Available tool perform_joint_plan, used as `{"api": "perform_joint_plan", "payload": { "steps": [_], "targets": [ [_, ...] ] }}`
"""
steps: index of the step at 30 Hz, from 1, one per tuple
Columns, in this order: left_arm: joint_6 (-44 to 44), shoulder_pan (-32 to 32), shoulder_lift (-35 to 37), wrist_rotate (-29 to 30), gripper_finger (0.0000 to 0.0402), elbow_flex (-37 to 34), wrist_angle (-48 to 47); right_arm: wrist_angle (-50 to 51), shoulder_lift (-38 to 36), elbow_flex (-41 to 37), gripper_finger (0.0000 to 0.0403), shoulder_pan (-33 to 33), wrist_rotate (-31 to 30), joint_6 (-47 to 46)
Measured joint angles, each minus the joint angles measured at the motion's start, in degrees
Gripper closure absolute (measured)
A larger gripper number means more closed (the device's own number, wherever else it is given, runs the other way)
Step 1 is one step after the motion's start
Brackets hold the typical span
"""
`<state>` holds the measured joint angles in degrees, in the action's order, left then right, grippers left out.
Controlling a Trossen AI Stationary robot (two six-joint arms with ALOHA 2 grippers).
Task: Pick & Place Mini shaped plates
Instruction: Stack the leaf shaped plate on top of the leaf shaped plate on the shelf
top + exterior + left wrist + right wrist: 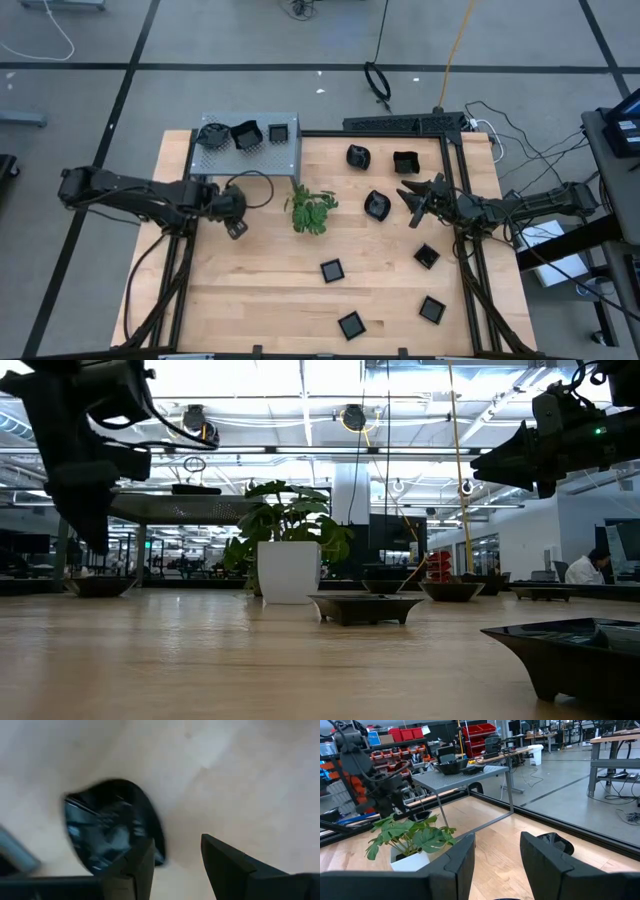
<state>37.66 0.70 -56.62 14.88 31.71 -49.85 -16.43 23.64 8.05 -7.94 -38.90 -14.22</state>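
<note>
**A:** Where is the left gripper (236, 226) right now?

**B:** Over the left part of the worktop (250, 290), just in front of the grey metal box (290, 152). Its fingers are spread with nothing between them. In its wrist view a rounded black plate (112, 826) lies on the wood right beside one finger, so I'd judge it is lining up on that dish. From above, the arm hides that plate.

**A:** And the right gripper (412, 202)?

**B:** Raised over the right side, also spread and empty, facing left toward the plant (312, 212). A rounded plate (377, 205) sits on the wood just beside it.

**A:** How much has been placed so far?

**B:** Three dark dishes rest on top of the box: a round one (212, 135), a larger one (245, 134) and a small square one (278, 132). If the box is the drop-off, those count as done.

**B:** Left to move, as far as I can see: two plates at the far right, one rounded (358, 156) and one squarish (405, 161); the one by the right gripper; four small square plates nearer, at centre (332, 270), right (427, 256), near centre (351, 324) and near right (432, 309); plus the one under the left gripper.

**A:** So less than half done?

**B:** That is my reading: three up, about eight to go.
</note>
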Motion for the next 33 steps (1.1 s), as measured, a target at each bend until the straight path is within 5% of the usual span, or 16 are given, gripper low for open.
{"api": "perform_joint_plan", "payload": {
  "steps": [8,16,27,33],
  "targets": [
    [2.42,1.78,-1.23,6.56,0.0236,-4.35,3.62,0.02,0.00,0.00,0.0257,-0.02,0.00,0.00],
    [4.53,2.22,-10.83,11.57,0.0236,-6.76,9.65,0.02,0.00,0.00,0.0258,-0.01,0.00,-0.01],
    [13.70,2.22,-18.17,12.02,0.0239,-6.50,11.82,0.00,0.00,0.00,0.0257,-0.01,-0.01,-0.02],
    [18.92,2.22,-18.16,10.39,0.0321,-6.56,12.97,0.02,0.00,0.00,0.0259,0.00,-0.02,0.00]
  ]
}}
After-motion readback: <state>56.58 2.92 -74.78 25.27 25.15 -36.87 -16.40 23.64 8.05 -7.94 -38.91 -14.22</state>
